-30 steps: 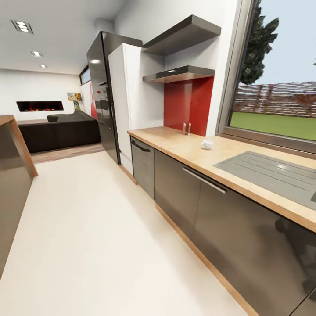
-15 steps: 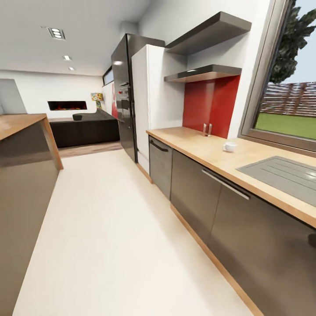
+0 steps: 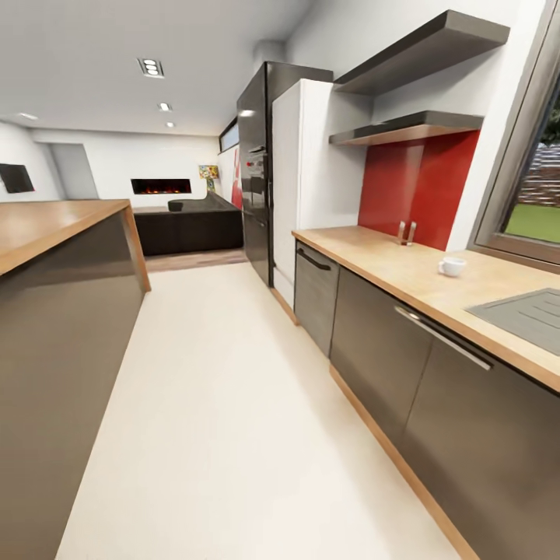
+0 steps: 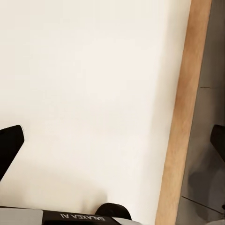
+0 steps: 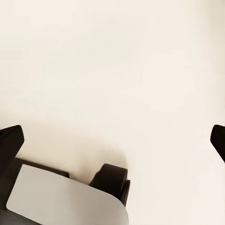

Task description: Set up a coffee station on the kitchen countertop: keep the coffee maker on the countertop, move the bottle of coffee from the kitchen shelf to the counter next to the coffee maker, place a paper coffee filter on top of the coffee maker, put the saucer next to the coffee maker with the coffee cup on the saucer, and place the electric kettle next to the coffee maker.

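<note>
Black fridge beside tall white cabinet. Two dark wall shelves above red backsplash. Wooden island block across pale floor. Fireplace glowing on far wall. Window at edge.

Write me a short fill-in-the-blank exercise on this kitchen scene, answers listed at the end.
1. The coffee cup stands on the kitchen ____.
2. The wall panel under the lower shelf is ____.
3. The left claw has its fingers spread wide, so it is ____.
4. The grey sink lies below the ____.

Answers: countertop; red; open; window
</note>
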### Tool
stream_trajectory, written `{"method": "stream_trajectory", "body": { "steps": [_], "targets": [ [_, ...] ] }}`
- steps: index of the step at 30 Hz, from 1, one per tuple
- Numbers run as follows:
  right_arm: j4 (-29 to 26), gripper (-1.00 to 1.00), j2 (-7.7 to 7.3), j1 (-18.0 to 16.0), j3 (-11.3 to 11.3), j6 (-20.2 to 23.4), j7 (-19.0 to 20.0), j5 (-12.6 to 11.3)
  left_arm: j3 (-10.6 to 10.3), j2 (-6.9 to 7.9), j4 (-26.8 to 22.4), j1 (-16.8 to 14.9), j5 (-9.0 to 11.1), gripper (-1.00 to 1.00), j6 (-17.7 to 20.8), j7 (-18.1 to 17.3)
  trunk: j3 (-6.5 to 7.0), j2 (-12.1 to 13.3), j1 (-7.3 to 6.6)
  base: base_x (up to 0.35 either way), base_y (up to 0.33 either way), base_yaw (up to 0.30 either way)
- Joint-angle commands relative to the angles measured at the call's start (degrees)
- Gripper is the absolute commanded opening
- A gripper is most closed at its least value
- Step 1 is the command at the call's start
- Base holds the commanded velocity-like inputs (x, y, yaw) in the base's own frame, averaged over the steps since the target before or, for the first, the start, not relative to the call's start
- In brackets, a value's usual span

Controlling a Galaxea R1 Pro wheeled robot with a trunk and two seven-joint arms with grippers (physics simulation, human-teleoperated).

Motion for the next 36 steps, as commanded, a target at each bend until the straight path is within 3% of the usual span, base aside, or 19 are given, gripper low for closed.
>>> {"method": "stream_trajectory", "body": {
  "steps": [1,7,18,28,36],
  "targets": [
    [0.0,1.00,0.06,0.0,-0.5,0.0,0.4,0.4,0.3,0.00,0.0,0.0,0.1,1.00,0.6,-0.2,-0.06,0.0,-0.01,0.000,0.000,0.271],
    [0.7,1.00,0.69,0.0,-0.5,0.1,0.5,0.4,0.2,0.00,0.0,0.0,0.1,1.00,0.6,-0.2,-0.06,0.0,-0.01,0.098,0.000,0.170],
    [1.4,1.00,0.49,0.0,-0.6,0.1,0.4,0.4,0.0,-0.08,0.0,0.0,0.1,1.00,0.6,-0.2,-0.06,0.0,-0.01,0.308,0.000,0.012],
    [1.6,1.00,0.54,0.0,-0.5,0.1,-0.2,0.4,0.1,-1.02,0.0,0.0,0.1,1.00,0.5,0.0,-0.06,0.0,-0.01,0.314,0.000,0.000],
    [2.7,1.00,0.61,0.0,-0.6,0.4,-3.5,0.5,-0.1,-1.19,-0.2,0.0,0.1,1.00,0.4,1.4,-0.06,0.0,-0.01,0.262,0.000,0.000]
  ]
}}
